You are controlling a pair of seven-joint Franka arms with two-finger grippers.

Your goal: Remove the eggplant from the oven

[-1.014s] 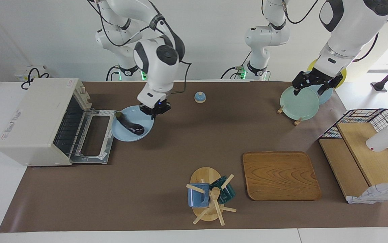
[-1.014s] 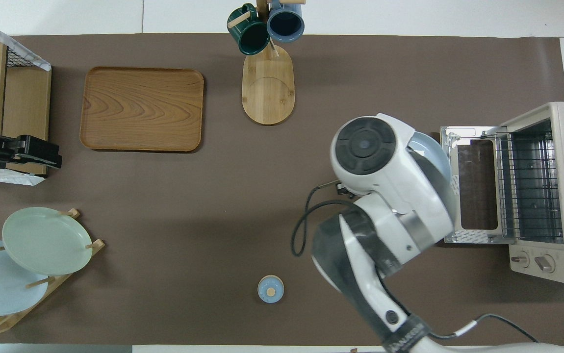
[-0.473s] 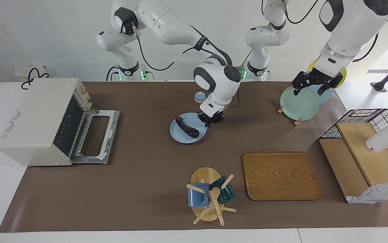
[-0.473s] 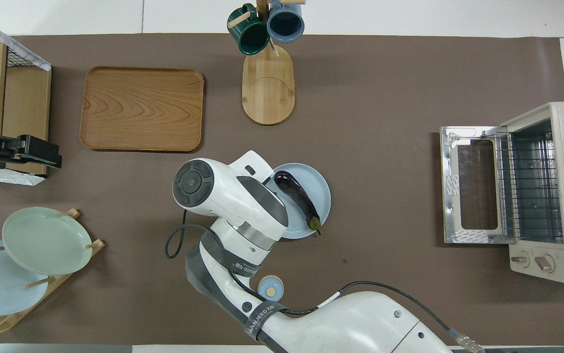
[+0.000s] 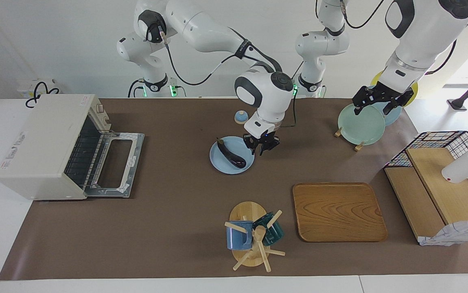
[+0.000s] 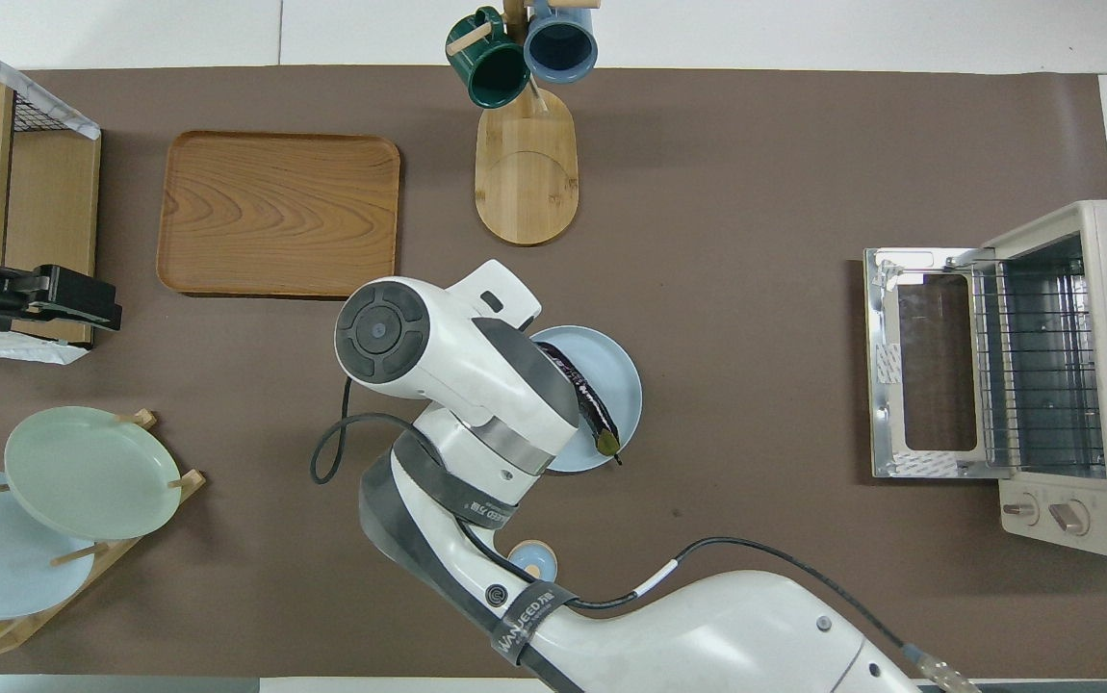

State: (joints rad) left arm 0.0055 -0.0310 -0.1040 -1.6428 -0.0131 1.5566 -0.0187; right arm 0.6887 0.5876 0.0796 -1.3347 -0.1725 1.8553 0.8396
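The eggplant (image 5: 230, 154) lies on a light blue plate (image 5: 223, 166) that rests on the brown mat at the table's middle, well clear of the oven (image 5: 42, 142). The oven stands at the right arm's end with its door (image 5: 114, 162) folded down and its wire rack bare. My right gripper (image 5: 263, 146) hangs open just off the plate's rim, on the side toward the left arm's end, holding nothing. In the overhead view the eggplant (image 6: 594, 409) and plate (image 6: 623, 371) show partly under the right arm's wrist. My left gripper (image 5: 375, 103) waits open farther out than the plate rack.
A small blue knob-lidded dish (image 5: 241, 117) sits nearer to the robots than the plate. A mug tree (image 5: 252, 236) and a wooden tray (image 5: 339, 211) lie farther out. A rack with a green plate (image 5: 360, 122) and a wire-sided wooden shelf (image 5: 441, 187) stand at the left arm's end.
The right arm carried the plate with the eggplant from in front of the oven door to the table's middle, set it down and let go of its rim. The left arm has not moved.
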